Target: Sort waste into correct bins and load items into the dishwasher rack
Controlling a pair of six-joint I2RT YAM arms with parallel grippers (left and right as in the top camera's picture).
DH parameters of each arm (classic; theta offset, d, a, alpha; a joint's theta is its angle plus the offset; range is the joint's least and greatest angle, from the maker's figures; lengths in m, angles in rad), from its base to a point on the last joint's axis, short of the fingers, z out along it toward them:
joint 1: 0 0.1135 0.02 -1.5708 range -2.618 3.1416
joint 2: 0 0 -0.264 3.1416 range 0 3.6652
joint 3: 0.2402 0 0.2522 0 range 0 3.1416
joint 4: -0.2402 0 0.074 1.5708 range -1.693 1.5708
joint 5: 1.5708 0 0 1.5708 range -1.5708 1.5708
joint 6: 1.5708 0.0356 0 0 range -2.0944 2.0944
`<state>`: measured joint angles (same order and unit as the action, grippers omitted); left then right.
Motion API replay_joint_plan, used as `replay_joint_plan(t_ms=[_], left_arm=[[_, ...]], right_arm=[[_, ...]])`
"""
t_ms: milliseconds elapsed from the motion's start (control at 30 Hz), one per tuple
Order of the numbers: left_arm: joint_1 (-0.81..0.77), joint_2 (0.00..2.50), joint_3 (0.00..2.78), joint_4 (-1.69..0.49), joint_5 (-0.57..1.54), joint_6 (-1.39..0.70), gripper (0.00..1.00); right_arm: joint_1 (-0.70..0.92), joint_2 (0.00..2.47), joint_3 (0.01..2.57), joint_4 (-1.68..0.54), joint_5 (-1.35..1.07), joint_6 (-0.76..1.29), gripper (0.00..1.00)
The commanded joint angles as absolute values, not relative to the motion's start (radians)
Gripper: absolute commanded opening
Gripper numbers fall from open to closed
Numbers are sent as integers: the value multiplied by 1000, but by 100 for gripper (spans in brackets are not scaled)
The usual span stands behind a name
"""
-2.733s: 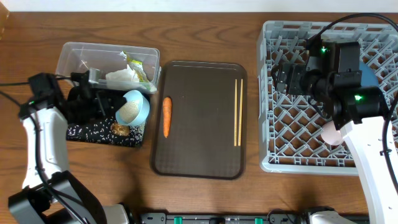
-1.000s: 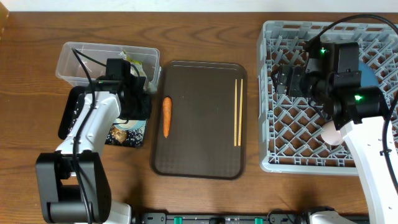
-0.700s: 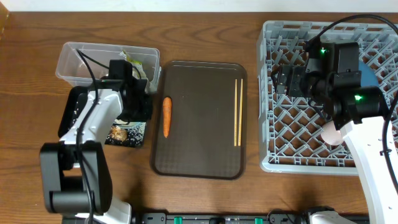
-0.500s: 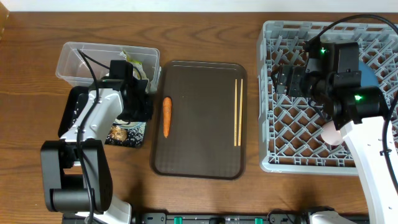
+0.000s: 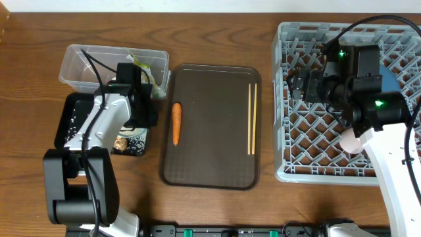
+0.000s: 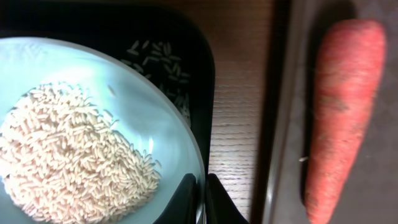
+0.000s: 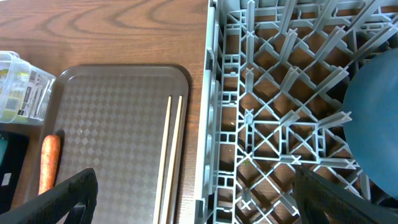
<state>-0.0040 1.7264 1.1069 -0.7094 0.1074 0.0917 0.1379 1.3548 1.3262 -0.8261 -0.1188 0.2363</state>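
Rice grains (image 6: 74,155) heap inside the light blue cup (image 6: 149,99), which the left wrist view shows best; overhead, the left arm (image 5: 99,125) hides most of it over the black tray (image 5: 68,122). The left gripper (image 6: 200,198) pinches the cup's rim, fingers almost together, with loose grains on the tray beneath. The carrot (image 5: 175,123) and chopsticks (image 5: 251,118) lie well apart on the brown tray (image 5: 210,158). Over the rack (image 5: 289,168), the right gripper (image 7: 202,194) gapes wide, holding nothing.
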Motion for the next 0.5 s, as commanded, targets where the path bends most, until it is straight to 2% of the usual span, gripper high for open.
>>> replay_joint_plan(t_ms=[0, 67, 467], left_arm=[[-1, 1726, 1101, -717, 41, 39, 9], [-1, 1721, 1103, -721, 41, 39, 14], [-1, 1647, 1107, -746, 39, 32, 15]], right_arm=[[138, 1354, 1328, -830, -116, 223, 93], [138, 1354, 1328, -830, -116, 223, 93], [138, 1354, 1328, -831, -116, 223, 94]])
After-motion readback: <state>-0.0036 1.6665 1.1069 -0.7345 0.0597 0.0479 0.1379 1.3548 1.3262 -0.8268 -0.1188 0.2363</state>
